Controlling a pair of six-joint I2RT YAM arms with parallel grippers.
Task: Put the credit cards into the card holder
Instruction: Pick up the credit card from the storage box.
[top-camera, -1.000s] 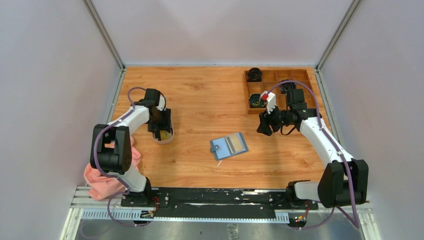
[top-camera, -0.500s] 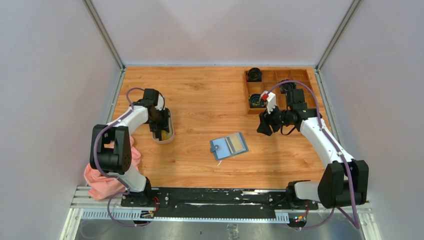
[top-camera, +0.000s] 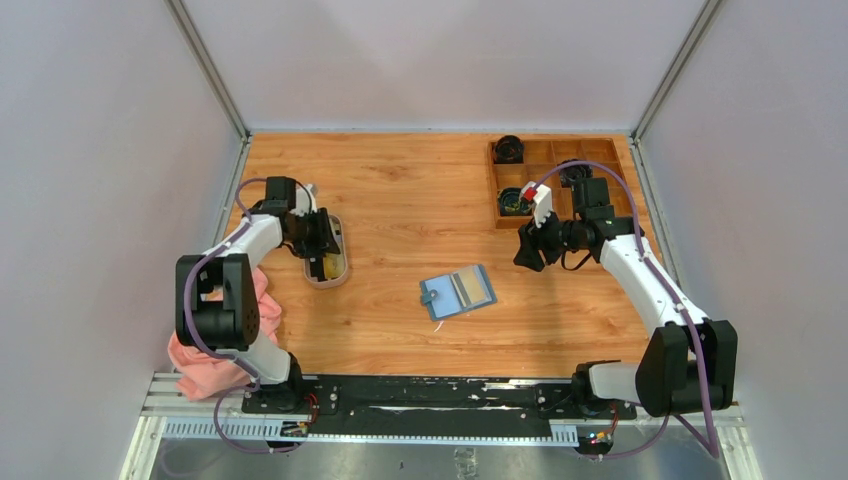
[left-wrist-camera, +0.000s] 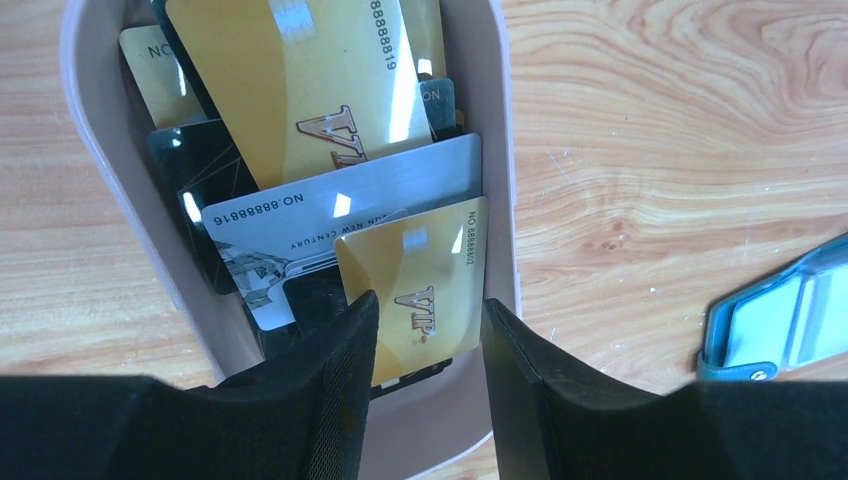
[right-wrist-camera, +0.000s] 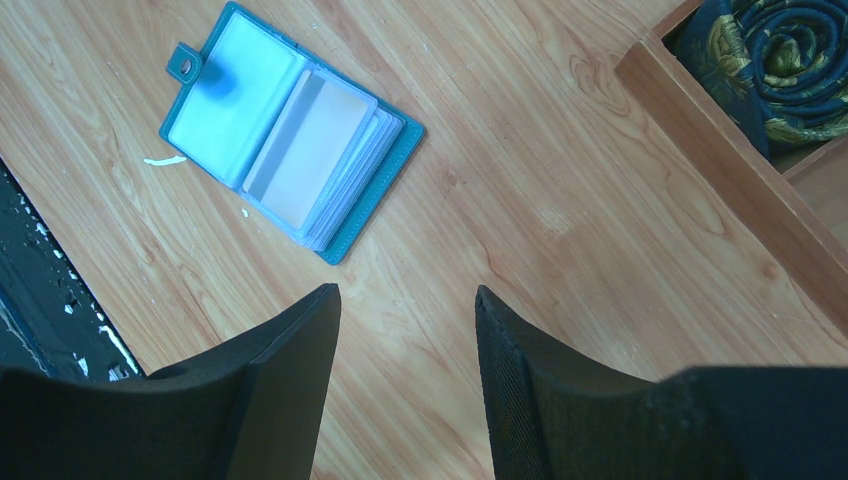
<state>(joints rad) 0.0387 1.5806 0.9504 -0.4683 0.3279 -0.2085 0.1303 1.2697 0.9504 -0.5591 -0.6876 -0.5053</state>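
The card holder (right-wrist-camera: 290, 135) was seen lying open on the worktop (top-camera: 400, 190), pockets (right-wrist-camera: 232, 95) exposed for loading, while the left jaws were set astride a gold card (left-wrist-camera: 420, 275) propped in the dish (left-wrist-camera: 498, 150), their grip impossible to judge, and the right jaws were held wide and empty nearby.

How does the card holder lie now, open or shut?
Open: the card holder lies spread flat, clear inner pockets facing up, snap tab unfastened.
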